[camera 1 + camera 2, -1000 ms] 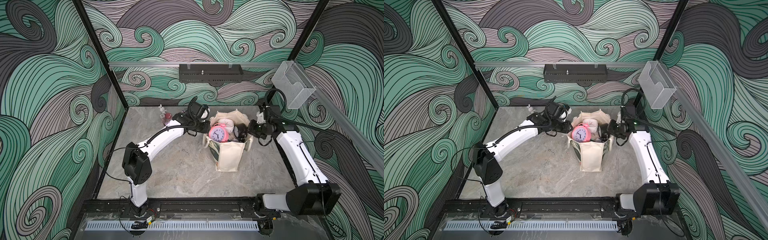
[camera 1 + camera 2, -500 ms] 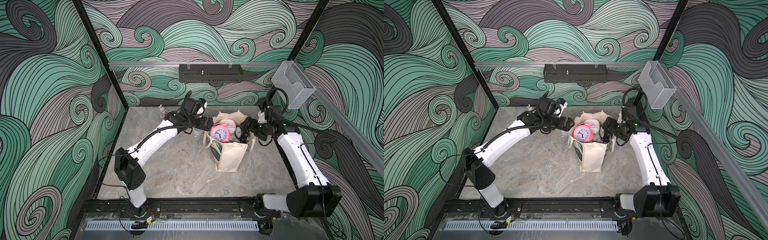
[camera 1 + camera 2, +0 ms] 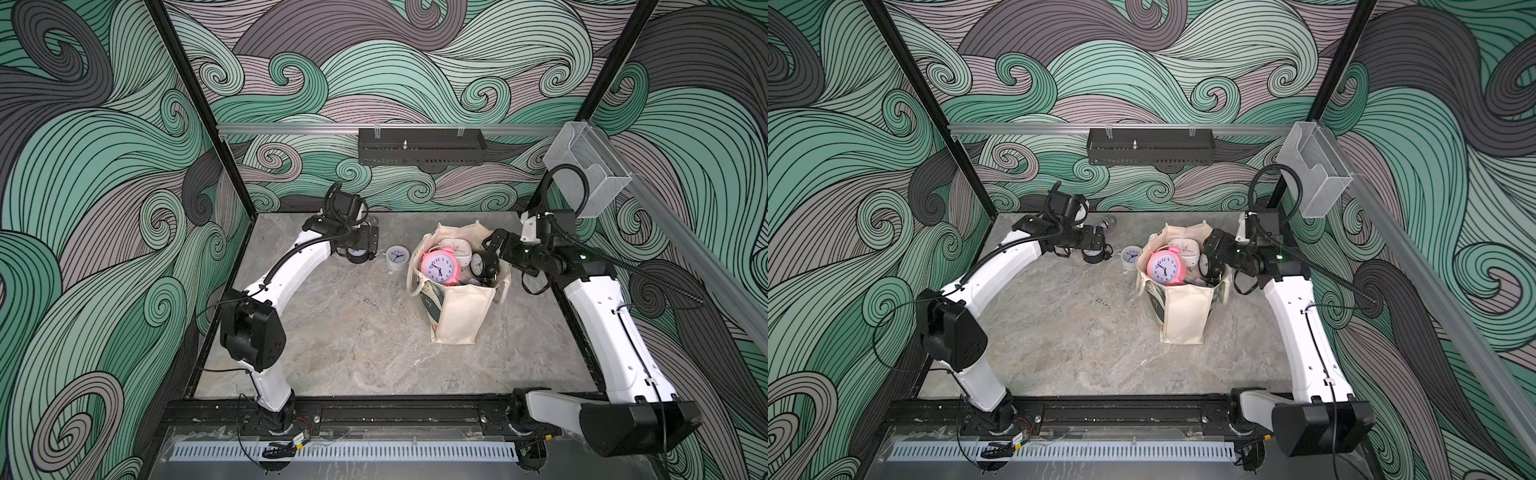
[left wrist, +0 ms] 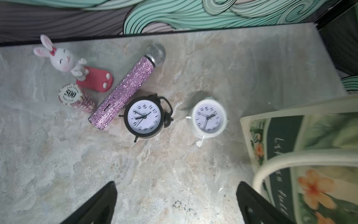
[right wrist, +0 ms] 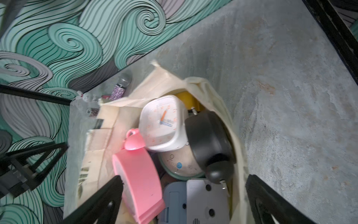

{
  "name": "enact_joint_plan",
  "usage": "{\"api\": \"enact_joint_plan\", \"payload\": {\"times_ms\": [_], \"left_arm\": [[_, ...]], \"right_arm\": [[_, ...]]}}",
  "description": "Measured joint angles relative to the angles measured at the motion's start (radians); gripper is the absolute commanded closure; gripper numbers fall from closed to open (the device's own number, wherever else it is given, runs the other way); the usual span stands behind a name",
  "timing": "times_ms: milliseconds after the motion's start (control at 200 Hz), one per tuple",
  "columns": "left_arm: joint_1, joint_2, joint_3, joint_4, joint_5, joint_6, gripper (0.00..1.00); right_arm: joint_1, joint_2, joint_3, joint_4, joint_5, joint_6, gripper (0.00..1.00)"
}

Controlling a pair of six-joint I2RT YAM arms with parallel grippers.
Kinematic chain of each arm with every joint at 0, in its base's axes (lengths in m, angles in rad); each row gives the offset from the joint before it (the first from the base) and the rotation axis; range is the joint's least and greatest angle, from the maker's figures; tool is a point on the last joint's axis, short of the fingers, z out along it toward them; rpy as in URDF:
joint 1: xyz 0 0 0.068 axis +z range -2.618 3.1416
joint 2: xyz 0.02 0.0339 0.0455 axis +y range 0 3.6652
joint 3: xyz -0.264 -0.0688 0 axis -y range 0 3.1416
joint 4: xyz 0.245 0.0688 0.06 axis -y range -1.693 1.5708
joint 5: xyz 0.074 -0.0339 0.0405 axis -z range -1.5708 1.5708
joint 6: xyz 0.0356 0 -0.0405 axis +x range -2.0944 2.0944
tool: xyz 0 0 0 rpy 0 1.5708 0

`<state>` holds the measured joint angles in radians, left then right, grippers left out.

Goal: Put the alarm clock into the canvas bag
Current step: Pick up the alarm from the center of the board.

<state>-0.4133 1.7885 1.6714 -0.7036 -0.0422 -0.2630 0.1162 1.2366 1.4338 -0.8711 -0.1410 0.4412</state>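
Two alarm clocks stand outside the canvas bag, on the stone table. One is a black twin-bell clock and the other a small white round clock. They sit side by side but apart, and the white one is nearer the bag.

Your left gripper hangs above that stretch of table. Its fingers are spread wide with only bare stone between them. In a top view the arm's wrist covers most of the black clock, while the white round clock shows clear, just beside the bag.

The bag stands upright with its mouth open and its strap handles drooping over the sides. A pink alarm clock sits in the mouth, its face tilted upward, and shows in both top views. Packed beside it are a white square clock with orange numerals and a black round-bodied clock. There is also a grey-blue casing that may be another clock's back.

Your right gripper is over the bag's mouth with its fingers wide apart, holding nothing. The fingers are up by the bag's right rim, near the black clock in the bag and well away from the pink one.

Beyond the black clock lie a glittery pink microphone, a stack of poker chips and a rabbit figurine.
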Motion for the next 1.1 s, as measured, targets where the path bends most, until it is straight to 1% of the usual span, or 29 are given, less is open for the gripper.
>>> {"api": "enact_joint_plan", "payload": {"times_ms": [135,255,405,535,735,1101], "left_arm": [[0.027,0.128,0.037,-0.018,-0.011,0.0,0.01],[0.045,0.246,0.111,-0.052,-0.018,-0.002,0.01],[0.06,0.37,0.238,-0.103,-0.018,-0.003,0.01],[0.068,0.438,0.317,-0.131,-0.019,-0.004,0.01],[0.08,0.492,0.349,-0.142,-0.027,-0.017,0.01],[0.083,0.56,0.376,-0.119,-0.037,-0.049,0.01]], "right_arm": [[0.126,-0.024,0.071,-0.027,0.036,-0.048,0.0],[0.22,-0.022,0.127,-0.061,0.04,-0.094,0.0],[0.326,-0.006,0.138,-0.09,0.034,-0.14,0.0],[0.399,0.03,0.138,-0.109,0.03,-0.172,0.0],[0.446,0.077,0.138,-0.124,0.029,-0.196,0.0],[0.463,0.099,0.148,-0.133,0.029,-0.206,0.0]]}}
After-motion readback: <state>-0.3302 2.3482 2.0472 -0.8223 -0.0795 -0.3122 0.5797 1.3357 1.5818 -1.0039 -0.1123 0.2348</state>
